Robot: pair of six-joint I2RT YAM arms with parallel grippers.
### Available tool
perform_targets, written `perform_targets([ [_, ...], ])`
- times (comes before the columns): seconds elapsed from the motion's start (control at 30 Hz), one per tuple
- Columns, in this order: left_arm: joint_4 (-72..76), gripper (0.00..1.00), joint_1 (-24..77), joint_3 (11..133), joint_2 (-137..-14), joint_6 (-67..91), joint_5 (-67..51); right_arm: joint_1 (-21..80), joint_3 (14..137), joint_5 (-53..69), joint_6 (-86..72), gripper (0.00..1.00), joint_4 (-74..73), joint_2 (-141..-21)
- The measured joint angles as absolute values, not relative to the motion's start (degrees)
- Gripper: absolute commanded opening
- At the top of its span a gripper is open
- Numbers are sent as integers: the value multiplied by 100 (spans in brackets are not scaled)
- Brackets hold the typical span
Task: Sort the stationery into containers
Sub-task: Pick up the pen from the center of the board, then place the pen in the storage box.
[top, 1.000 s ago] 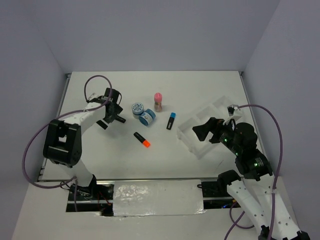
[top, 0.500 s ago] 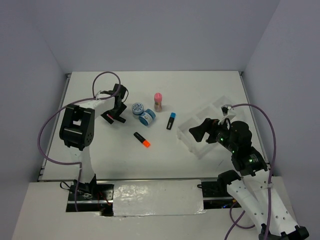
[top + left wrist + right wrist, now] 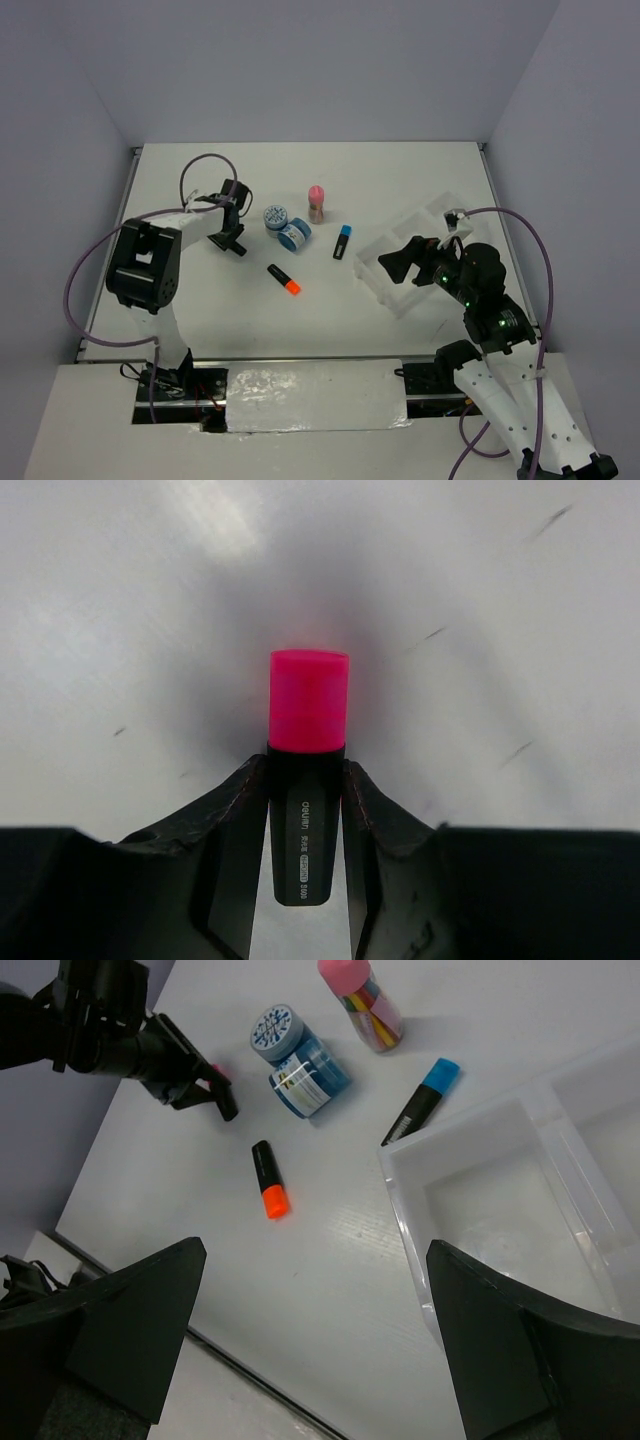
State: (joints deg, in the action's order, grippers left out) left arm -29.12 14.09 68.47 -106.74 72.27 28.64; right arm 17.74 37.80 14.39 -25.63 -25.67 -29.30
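Near the counter's left edge, the left tool (image 3: 305,776) has just clamped the pink-capped marker (image 3: 308,702), ready for carrying to the tray (image 3: 400,1222); the right tool (image 3: 315,1252) gapes apart.

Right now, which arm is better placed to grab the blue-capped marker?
Probably right: right fingers are open and nearer the blue-capped marker; left fingers are shut on the pink-capped marker.
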Motion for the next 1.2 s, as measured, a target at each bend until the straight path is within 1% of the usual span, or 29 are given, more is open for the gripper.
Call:
perform_targets([
  [0.13,-2899,0,1483,6027,-9894,7194,2770,1774,3780,1439,-2545,100,-2569,-2904],
  [0.2,-3083,0,1702,5745,-9292,7153,2875,1774,3780,1431,-2528,100,-2574,-2906],
  [0.27,-3229,0,2178,5719,-8667,7120,3146,1774,3793,1352,-2475,100,-2604,-2899],
  [0.37,-3179,0,3168,5924,-7911,7161,3406,1774,3900,1017,-2394,100,-2749,-2851],
  [0.43,-2882,0,3747,5966,-7605,7225,3437,1774,4106,751,-2314,100,-2926,-2808],
  [0.53,-2134,0,4379,5865,-7491,7229,3358,1774,4532,408,-2235,100,-3166,-2749],
  [0.63,-1203,0,4836,5695,-7712,7236,3179,1774,4939,-30,-2191,100,-3385,-2580],
  [0.73,-270,0,5168,5808,-8342,7205,2995,1774,5234,-497,-2187,100,-3625,-2287],
  [0.9,585,2,5548,6829,-9732,7212,2692,1774,5524,-976,-2187,100,-3927,-1979],
  [1.0,701,2,5699,7382,-10309,7343,2641,1774,5612,-1081,-2187,100,-4036,-1968],
  [1.1,672,6,5857,7856,-10772,7509,2639,1774,5614,-1076,-2185,100,-4156,-1970],
  [1.2,585,14,5996,8082,-11026,7649,2692,1774,5614,-1074,-2174,100,-4187,-1990],
])
